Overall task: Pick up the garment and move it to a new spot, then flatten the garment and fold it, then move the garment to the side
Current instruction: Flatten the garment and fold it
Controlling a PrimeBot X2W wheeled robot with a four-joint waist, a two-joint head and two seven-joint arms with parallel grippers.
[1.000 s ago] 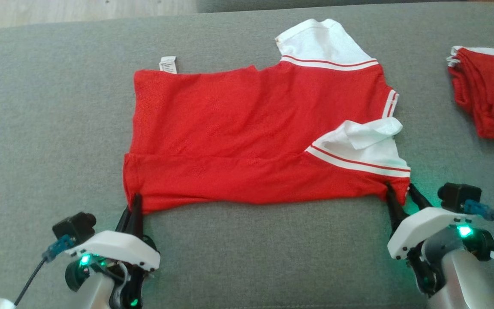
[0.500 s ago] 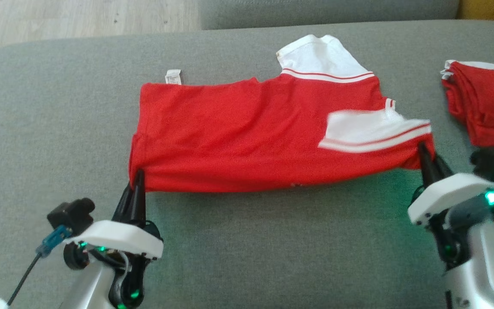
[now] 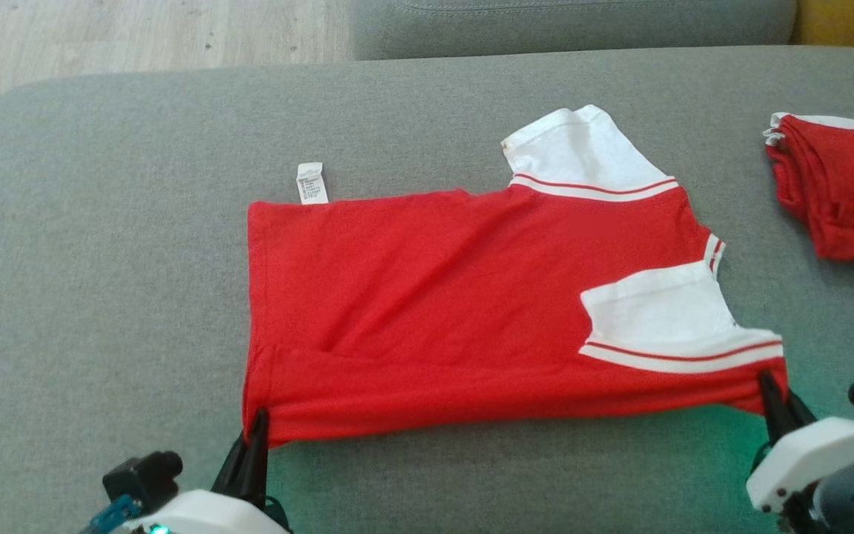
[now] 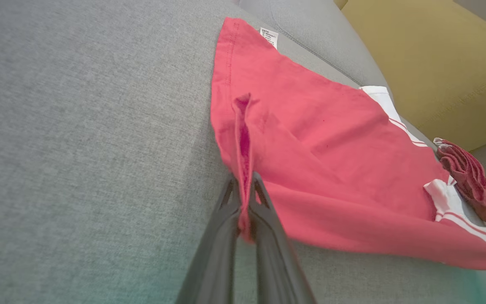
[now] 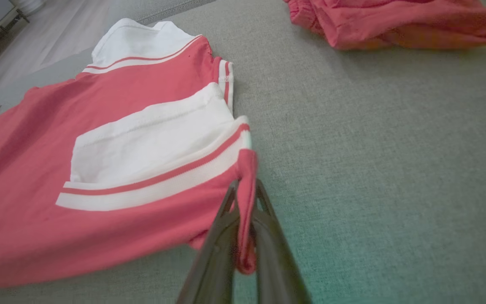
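The garment (image 3: 457,297) is a red shirt with white sleeves and red-striped bands where they join the body, spread on the grey couch cushion (image 3: 116,245). My left gripper (image 3: 256,421) is shut on its near left hem corner; the left wrist view shows red cloth (image 4: 302,143) pinched between the two dark fingers (image 4: 222,223) of that gripper (image 4: 243,188). My right gripper (image 3: 772,386) is shut on the near right corner below the white sleeve (image 3: 664,311); in the right wrist view the red edge (image 5: 247,202) runs down between that gripper's (image 5: 246,188) fingers (image 5: 268,228). The near edge hangs taut between both grippers.
A second red garment (image 3: 842,189) lies bunched at the cushion's right side, also seen as a red heap (image 5: 395,21) in the right wrist view. A white care label (image 3: 311,182) sticks out at the shirt's far left corner. A yellow cushion (image 4: 428,63) and wooden floor (image 3: 138,33) lie beyond.
The right gripper, open at the shirt's near right corner a second ago, has shut on it. Both grippers then lifted the near edge, and the crumpled near sleeve now lies flatter. The camera has shifted.
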